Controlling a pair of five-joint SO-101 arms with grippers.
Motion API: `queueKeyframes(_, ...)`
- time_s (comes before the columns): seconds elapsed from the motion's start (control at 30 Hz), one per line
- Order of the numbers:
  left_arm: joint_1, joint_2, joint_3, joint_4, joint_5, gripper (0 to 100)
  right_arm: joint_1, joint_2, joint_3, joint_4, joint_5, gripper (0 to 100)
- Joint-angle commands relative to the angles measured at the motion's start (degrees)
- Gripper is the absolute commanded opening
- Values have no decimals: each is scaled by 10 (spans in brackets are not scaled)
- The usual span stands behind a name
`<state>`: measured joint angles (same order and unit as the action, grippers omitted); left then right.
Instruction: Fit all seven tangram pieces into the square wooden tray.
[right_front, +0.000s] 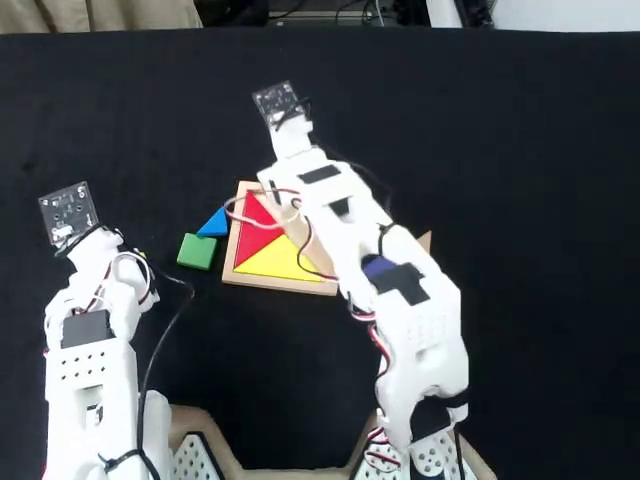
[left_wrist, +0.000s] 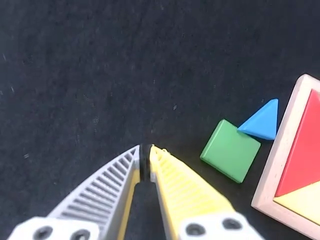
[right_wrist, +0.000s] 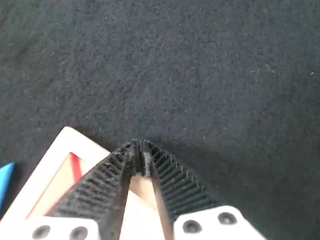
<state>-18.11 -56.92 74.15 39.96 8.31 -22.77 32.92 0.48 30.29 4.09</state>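
- The wooden tray (right_front: 280, 284) lies mid-table on the black cloth (right_front: 520, 150); a red triangle (right_front: 258, 215) and a yellow triangle (right_front: 270, 262) sit flat inside it, meeting along one edge, so part of the square looks filled; the right arm covers the rest of the tray, so I cannot tell how many pieces are seated.
- A green square (left_wrist: 231, 150) and a blue triangle (left_wrist: 262, 121) lie loose on the cloth just beside the tray's outer rim, touching each other at a corner; they probably wait there as the next pieces to go in.
- The right gripper (right_wrist: 138, 150) hangs over a corner of the tray, fingers pressed together with nothing between them; held that way, it looks better suited to nudging a piece flat than to grasping one.
- The left gripper (left_wrist: 145, 155) is above bare cloth near the green square, well off the tray; its fingers are closed tip to tip and empty; it would have to open before picking up either loose piece.
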Motion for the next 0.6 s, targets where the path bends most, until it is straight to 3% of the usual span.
queueKeyframes(0.0,1,-10,-5,-11,7,51,-23,0,-76,83,3,11)
queueKeyframes(0.23,1,-10,-4,-11,7,51,-69,4,-104,206,2,11)
queueKeyframes(0.57,0,-10,-2,-11,7,51,-83,-39,-101,255,2,11)
